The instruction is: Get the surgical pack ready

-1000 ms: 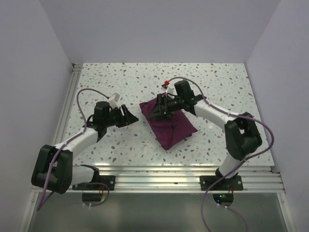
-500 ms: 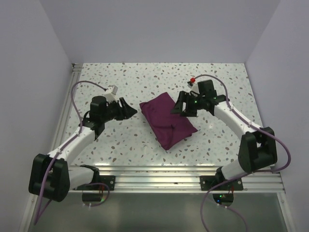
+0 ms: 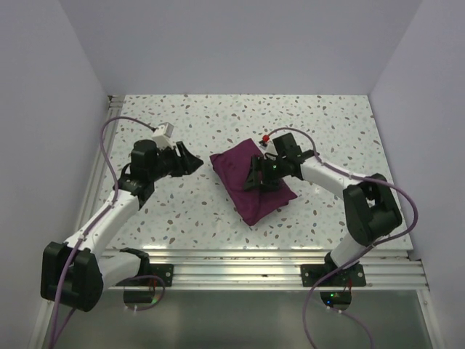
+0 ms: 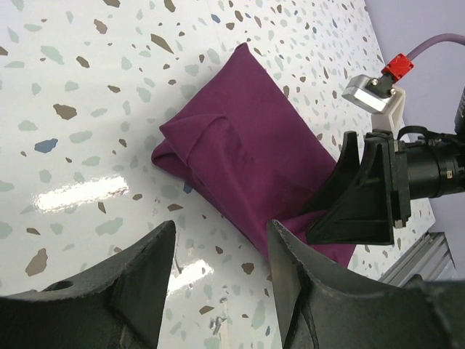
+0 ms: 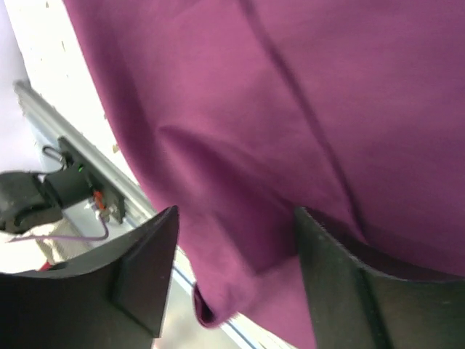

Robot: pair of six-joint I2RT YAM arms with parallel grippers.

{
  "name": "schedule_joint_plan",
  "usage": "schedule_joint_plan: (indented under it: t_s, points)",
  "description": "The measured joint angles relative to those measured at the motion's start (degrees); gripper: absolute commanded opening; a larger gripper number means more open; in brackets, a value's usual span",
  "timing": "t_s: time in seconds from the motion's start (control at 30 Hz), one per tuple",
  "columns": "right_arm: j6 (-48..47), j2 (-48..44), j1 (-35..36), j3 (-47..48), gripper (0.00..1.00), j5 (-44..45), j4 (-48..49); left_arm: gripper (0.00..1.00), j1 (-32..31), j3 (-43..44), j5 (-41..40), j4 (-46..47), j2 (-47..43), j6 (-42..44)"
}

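Observation:
The surgical pack (image 3: 265,203) is a flat folded plum-purple bundle lying at an angle in the middle of the speckled table. My right gripper (image 3: 253,180) is down over the bundle's middle with its jaws open. In the right wrist view the cloth (image 5: 290,94) fills most of the frame, and the right gripper (image 5: 232,225) straddles a fold without pinching it. My left gripper (image 3: 192,161) is open and empty, a short way left of the bundle. In the left wrist view the left gripper (image 4: 221,236) points at the bundle (image 4: 232,145), with the right gripper's fingers (image 4: 356,200) at the right of the picture, over the bundle.
The speckled white table (image 3: 218,116) is enclosed by pale walls at the back and on both sides. Aluminium rails run along the near edge (image 3: 240,263) and the left edge (image 3: 102,156). Purple cables loop above both arms.
The right gripper pulled off the bundle to the right, then came back down onto its middle. The left gripper drew back a little to the left and stayed open.

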Motion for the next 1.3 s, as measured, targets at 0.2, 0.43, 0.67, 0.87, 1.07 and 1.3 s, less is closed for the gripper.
schedule_joint_plan:
  t_s: [0.2, 0.43, 0.67, 0.87, 1.07, 1.3]
  points:
    - [2.4, 1.4, 5.8, 0.8, 0.3, -2.4, 3.2, 0.57, 0.0, 0.5, -1.1, -2.4, 0.0, 0.1]
    - [1.4, 0.7, 16.0, 4.9, 0.53, -5.0, 3.7, 0.57, 0.0, 3.0, -3.5, -4.7, 1.0, 0.3]
    - [-1.4, -1.1, 22.0, 6.0, 0.77, -7.6, 0.5, 0.58, 0.0, 4.7, -4.2, -4.8, 4.7, 0.2]
    - [-1.0, -10.5, 19.7, 4.2, 0.77, -1.7, -3.3, 0.59, 0.0, 7.9, -2.7, -3.8, 11.5, 0.3]
    - [1.4, -21.9, 15.0, 0.3, 0.77, 8.7, -4.4, 0.6, 0.0, 13.6, 0.3, -3.4, 19.5, 0.7]
    - [5.4, -25.8, 12.0, -7.3, 0.81, 18.8, -5.3, 0.59, 0.0, 20.0, 2.5, -3.4, 25.2, 2.1]
